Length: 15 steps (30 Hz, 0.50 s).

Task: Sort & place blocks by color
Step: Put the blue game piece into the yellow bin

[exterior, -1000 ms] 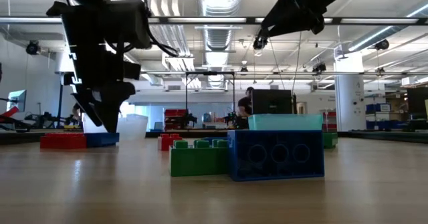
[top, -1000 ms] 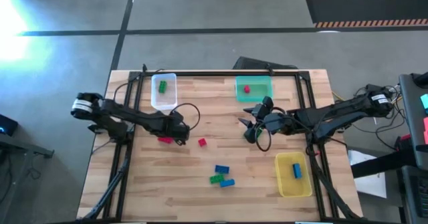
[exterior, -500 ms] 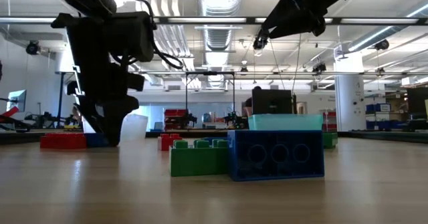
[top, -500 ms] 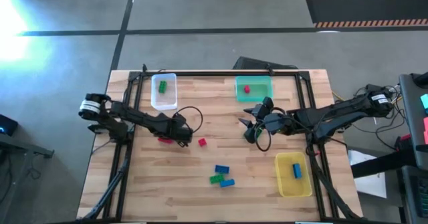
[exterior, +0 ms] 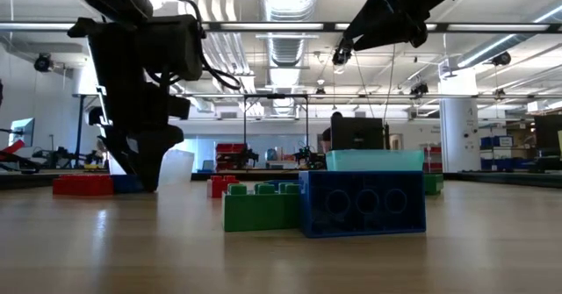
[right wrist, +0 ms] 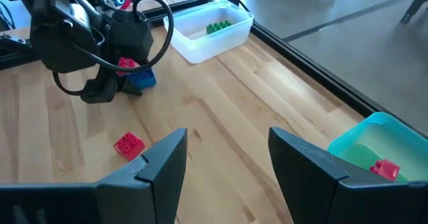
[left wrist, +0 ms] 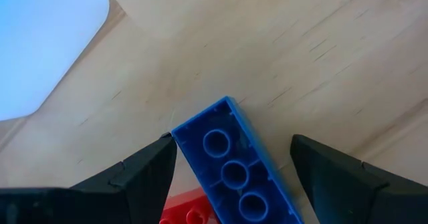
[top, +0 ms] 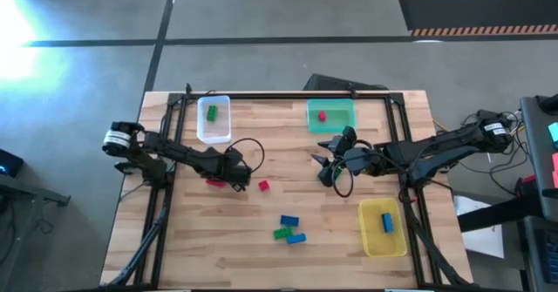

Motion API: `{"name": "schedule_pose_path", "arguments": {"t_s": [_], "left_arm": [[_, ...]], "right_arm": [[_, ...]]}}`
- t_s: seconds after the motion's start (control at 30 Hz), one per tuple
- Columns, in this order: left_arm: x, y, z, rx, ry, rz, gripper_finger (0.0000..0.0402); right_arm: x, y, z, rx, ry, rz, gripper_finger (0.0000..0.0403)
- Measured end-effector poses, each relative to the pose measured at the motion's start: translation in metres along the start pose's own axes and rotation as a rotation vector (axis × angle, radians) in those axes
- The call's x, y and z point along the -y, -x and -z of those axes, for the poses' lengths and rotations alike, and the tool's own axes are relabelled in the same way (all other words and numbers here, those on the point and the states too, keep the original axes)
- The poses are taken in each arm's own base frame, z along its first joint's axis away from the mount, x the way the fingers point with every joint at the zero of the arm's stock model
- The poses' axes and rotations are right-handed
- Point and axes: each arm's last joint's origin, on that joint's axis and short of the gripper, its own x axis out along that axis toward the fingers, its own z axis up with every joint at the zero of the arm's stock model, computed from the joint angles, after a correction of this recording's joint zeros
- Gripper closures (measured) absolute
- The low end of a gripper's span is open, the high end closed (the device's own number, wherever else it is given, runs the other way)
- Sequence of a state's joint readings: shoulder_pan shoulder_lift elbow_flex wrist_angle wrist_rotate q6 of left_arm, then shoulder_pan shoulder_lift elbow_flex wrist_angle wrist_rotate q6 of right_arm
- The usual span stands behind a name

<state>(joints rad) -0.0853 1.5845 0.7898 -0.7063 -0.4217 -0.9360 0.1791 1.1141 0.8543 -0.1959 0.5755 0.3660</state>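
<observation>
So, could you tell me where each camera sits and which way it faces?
High: overhead, looking straight down; both arms show.
Low: table height, level across blue block; arms hang above.
Left wrist: down past open left gripper straddling blue block.
Right wrist: across table past open right gripper toward left arm.
Shared: clear bin.

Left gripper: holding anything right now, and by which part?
Nothing held yet. The left gripper is open, its fingers straddling the long sides of the blue block, which still lies on the table. The right gripper is open and empty.
</observation>
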Motion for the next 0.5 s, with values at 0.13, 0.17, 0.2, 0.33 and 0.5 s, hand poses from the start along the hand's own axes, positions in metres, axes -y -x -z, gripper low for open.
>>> {"name": "schedule_pose_path", "arguments": {"t_s": [0.13, 0.17, 0.2, 0.33, 0.5], "left_arm": [[0.0002, 0.0, -0.0002, 0.002, 0.001, 0.002, 0.0121], [0.0003, 0.0, -0.0002, 0.002, 0.001, 0.002, 0.0122], [0.0004, 0.0, -0.0003, 0.003, 0.002, 0.004, 0.0124], [0.0013, 0.0, -0.001, 0.01, 0.007, 0.014, 0.0146], [0.0018, 0.0, -0.0013, 0.012, 0.006, 0.018, 0.0186]], "right_arm": [[0.0, 0.0, 0.0, 0.0, 0.0, 0.0, 0.0202], [0.0, 0.0, 0.0, 0.0, 0.0, 0.0, 0.0202], [0.0, 0.0, 0.0, 0.0, 0.0, 0.0, 0.0202], [0.0, 0.0, 0.0, 0.0, 0.0, 0.0, 0.0202], [0.0, 0.0, 0.0, 0.0, 0.001, 0.0, 0.0202]]}}
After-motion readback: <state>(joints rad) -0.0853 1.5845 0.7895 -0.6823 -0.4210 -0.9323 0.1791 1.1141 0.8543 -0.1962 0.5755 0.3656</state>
